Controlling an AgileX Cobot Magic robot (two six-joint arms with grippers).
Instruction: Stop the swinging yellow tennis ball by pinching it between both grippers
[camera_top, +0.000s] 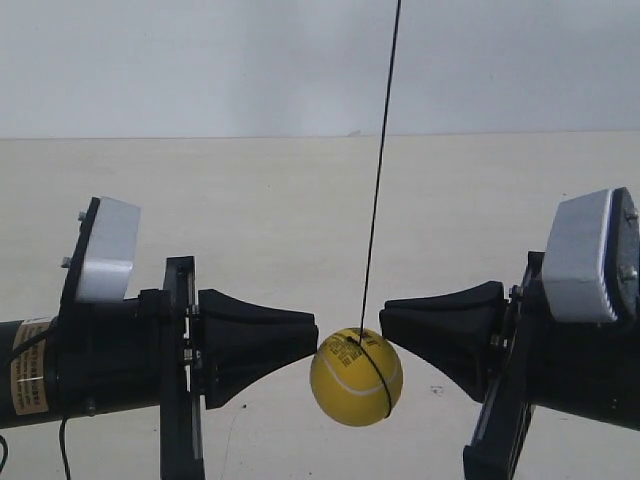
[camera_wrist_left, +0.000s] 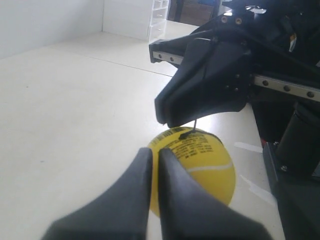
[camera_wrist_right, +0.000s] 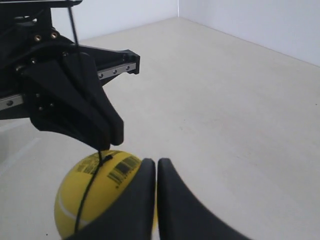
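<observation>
The yellow tennis ball (camera_top: 352, 388) hangs on a thin black string (camera_top: 380, 170) between two black cone-jawed grippers. The gripper of the arm at the exterior view's left (camera_top: 312, 340) meets the ball's upper left side. The gripper of the arm at the exterior view's right (camera_top: 386, 320) meets its upper right side. The ball sits slightly lower than both tips. In the left wrist view my left gripper (camera_wrist_left: 155, 152) is shut, its tip against the ball (camera_wrist_left: 207, 162), with the other gripper (camera_wrist_left: 167, 116) facing it. My right gripper (camera_wrist_right: 156, 163) is likewise shut against the ball (camera_wrist_right: 82, 195).
A pale tabletop (camera_top: 300, 220) stretches below, with a white wall (camera_top: 200, 60) behind it. A white drawer unit (camera_wrist_left: 159, 17) stands at the far end in the left wrist view. Pale tape marks (camera_wrist_left: 247, 147) lie on the surface beside the ball.
</observation>
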